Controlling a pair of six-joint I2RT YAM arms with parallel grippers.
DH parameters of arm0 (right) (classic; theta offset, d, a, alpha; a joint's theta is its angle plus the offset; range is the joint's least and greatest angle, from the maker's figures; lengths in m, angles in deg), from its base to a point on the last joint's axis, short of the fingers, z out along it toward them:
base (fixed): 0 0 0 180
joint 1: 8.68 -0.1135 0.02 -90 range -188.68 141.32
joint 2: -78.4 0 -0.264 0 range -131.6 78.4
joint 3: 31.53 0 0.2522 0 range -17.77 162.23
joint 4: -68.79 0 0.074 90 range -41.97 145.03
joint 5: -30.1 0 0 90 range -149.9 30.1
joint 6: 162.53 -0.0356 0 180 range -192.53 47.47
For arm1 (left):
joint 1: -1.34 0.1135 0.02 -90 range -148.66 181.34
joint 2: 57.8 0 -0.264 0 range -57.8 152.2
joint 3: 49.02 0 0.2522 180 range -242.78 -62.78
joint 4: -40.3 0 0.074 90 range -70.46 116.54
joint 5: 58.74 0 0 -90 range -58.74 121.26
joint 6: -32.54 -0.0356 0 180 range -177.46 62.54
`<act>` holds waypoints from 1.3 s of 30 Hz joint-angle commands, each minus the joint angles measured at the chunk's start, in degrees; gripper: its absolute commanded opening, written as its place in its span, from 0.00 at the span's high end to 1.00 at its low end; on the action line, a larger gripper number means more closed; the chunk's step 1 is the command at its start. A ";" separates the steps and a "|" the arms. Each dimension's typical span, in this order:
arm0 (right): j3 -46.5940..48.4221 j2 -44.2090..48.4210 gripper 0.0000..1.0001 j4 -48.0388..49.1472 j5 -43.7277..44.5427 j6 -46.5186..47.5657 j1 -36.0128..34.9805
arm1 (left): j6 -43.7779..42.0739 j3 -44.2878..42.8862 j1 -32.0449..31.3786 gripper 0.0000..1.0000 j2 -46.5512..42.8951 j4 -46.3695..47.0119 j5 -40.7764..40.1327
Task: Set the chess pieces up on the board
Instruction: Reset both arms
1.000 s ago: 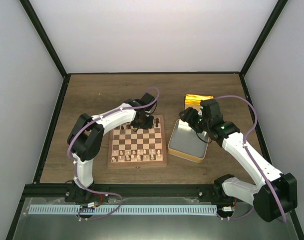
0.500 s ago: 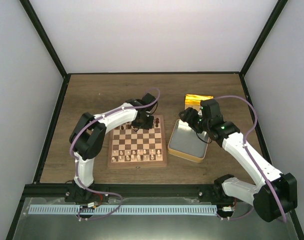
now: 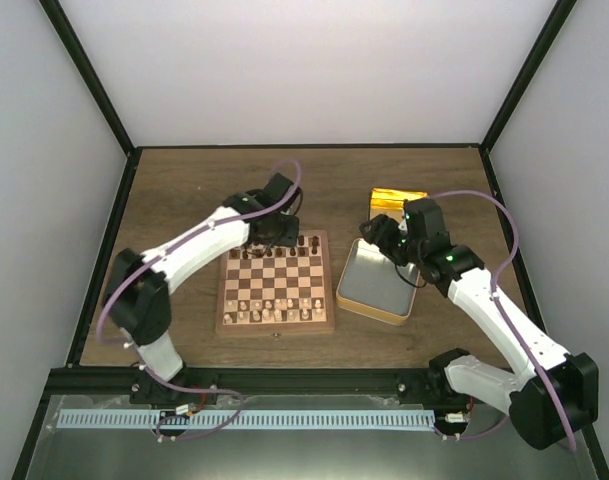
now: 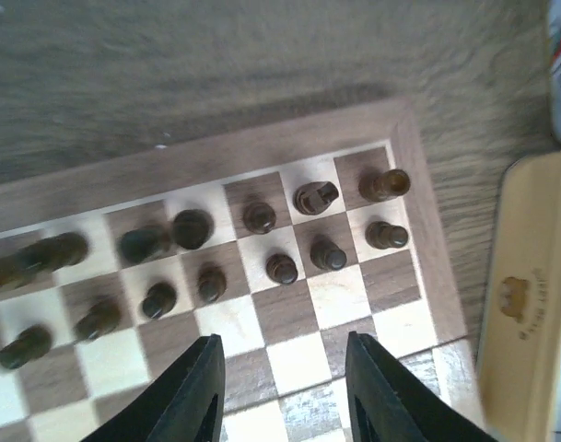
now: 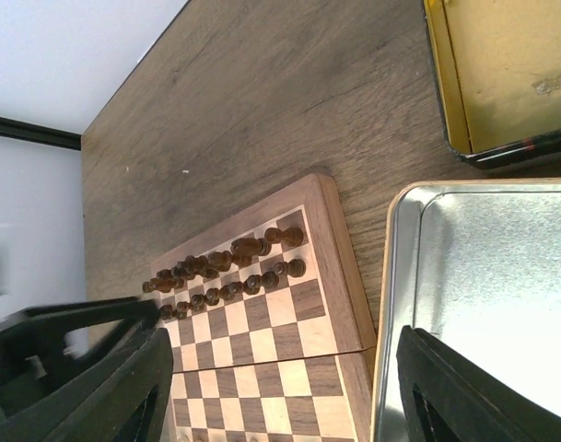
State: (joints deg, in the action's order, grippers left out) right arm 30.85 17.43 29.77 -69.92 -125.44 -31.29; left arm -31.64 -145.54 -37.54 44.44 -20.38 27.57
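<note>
The tiny dark brown wooden chessmen (image 4: 282, 268) look light, stiff and topple-prone; pinch one at its head. The left end effector (image 4: 280, 345) and right end effector (image 5: 280, 350) stand spread, empty.

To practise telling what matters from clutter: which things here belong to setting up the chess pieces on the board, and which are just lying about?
For the job:
- dark chess pieces
- pale pieces
- board

Lying about:
- tin tray
- gold tin

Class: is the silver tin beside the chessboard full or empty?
Empty where visible: the tin shows only bare silver floor in both views. The right arm hides its far corner from above.
</note>
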 commanded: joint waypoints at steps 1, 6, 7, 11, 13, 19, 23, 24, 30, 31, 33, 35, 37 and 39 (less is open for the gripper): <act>-1.37 1.78 0.31 -1.17 2.95 4.21 0.45 | 2.16 3.99 0.20 0.60 -10.86 0.33 -6.44; -3.53 2.26 0.28 -0.55 3.81 11.90 0.46 | 1.60 13.64 0.20 0.48 -26.73 6.77 -13.21; -3.68 2.26 0.27 -0.87 4.10 13.79 0.46 | 1.58 16.11 0.15 0.48 -30.18 8.88 -14.97; -3.56 2.70 0.23 -3.10 6.82 20.90 0.46 | 1.70 22.80 0.19 0.37 -42.47 12.45 -18.74; -2.95 3.59 0.21 -4.28 8.02 23.31 0.44 | 2.53 25.41 0.20 0.14 -48.29 12.49 -19.92; 0.10 10.88 0.03 -8.19 9.50 29.66 0.46 | 3.94 29.72 0.20 0.00 -65.56 8.58 -22.95; 2.14 17.88 0.00 -10.65 13.48 30.49 0.40 | 2.08 28.88 0.20 0.00 -75.65 5.78 -25.66; 2.81 19.42 0.00 -11.29 14.97 30.31 0.43 | 1.46 27.91 0.20 0.00 -77.47 4.62 -26.49; 7.36 28.01 0.00 -14.15 24.94 27.55 0.44 | -2.25 19.13 0.20 0.00 -81.40 -1.90 -28.44; 7.82 29.10 0.00 -14.65 26.10 27.40 0.45 | -2.53 18.02 0.20 0.00 -81.47 -2.71 -28.76; 8.65 30.97 0.00 -15.81 28.50 26.69 0.42 | -2.95 16.39 0.21 0.00 -81.32 -3.90 -29.35; 8.90 32.83 0.00 -16.41 29.78 26.17 0.42 | -3.20 15.66 0.20 0.00 -81.36 -4.19 -29.62; 8.71 34.84 0.00 -16.57 30.03 25.67 0.46 | -3.47 15.32 0.22 0.00 -81.62 -3.88 -29.67; 8.60 36.04 0.00 -16.57 30.39 25.30 0.44 | -3.75 15.16 0.20 0.00 -81.64 -3.62 -29.55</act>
State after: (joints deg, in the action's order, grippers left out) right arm 38.15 51.30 15.45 -43.34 -98.77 -31.25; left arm -33.50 -129.54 -37.54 -37.02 -22.15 -1.12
